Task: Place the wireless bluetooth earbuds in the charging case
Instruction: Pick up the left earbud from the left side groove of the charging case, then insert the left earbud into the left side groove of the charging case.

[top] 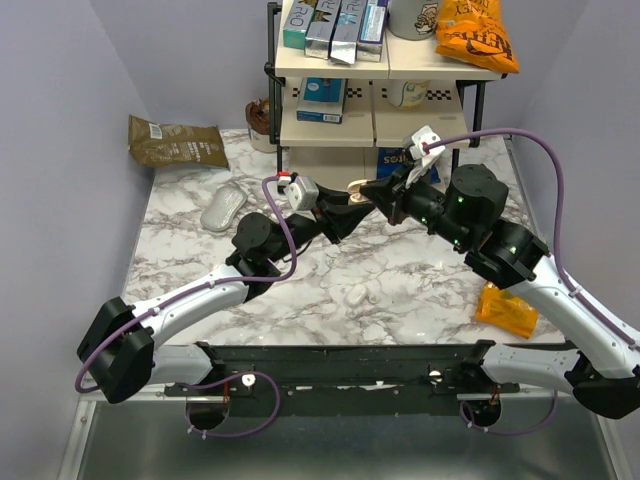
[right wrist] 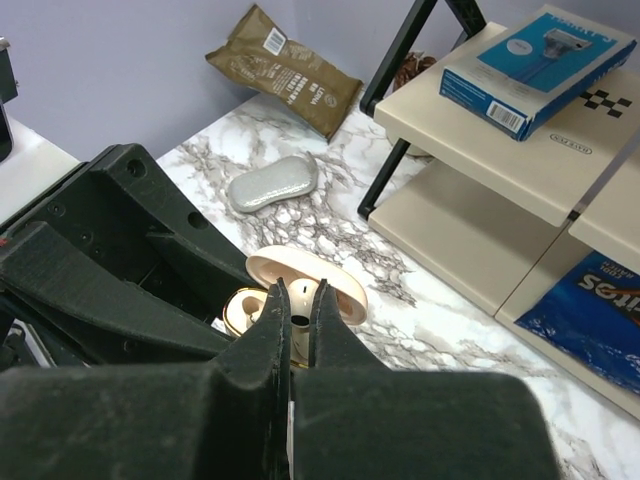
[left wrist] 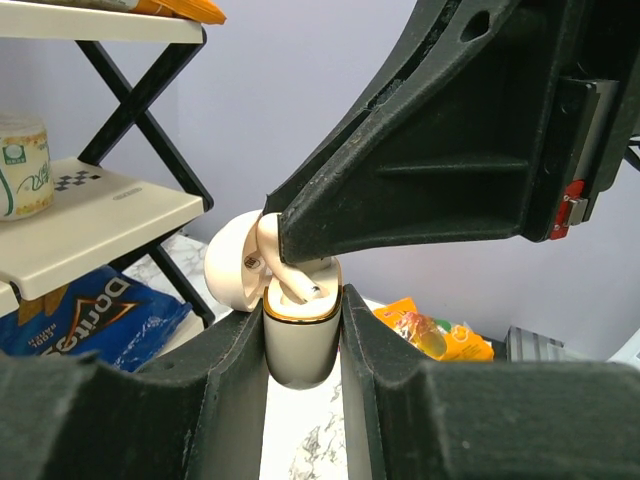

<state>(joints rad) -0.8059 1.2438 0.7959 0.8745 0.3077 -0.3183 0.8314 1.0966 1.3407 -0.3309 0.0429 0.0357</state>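
Observation:
My left gripper point(top: 343, 216) point(left wrist: 300, 308) is shut on the charging case point(left wrist: 300, 345), a cream oval shell with a gold rim, held upright above the table with its lid point(left wrist: 232, 262) hinged open. My right gripper point(top: 368, 192) point(right wrist: 297, 300) is shut on a beige earbud point(left wrist: 283, 268) point(right wrist: 301, 322), whose stem reaches down into the open mouth of the case. The case lid also shows in the right wrist view point(right wrist: 335, 278) and in the top view point(top: 356, 187). A small white piece point(top: 356, 295) lies on the marble table in front of the grippers; I cannot tell what it is.
A pale scouring sponge point(top: 224, 210) point(right wrist: 272, 182) lies at the left. A brown bag point(top: 176, 142) lies at the back left. A black-framed shelf point(top: 330, 120) with boxes stands behind the grippers, with a blue Doritos bag point(left wrist: 85, 310) under it. An orange packet point(top: 506, 310) lies at the right.

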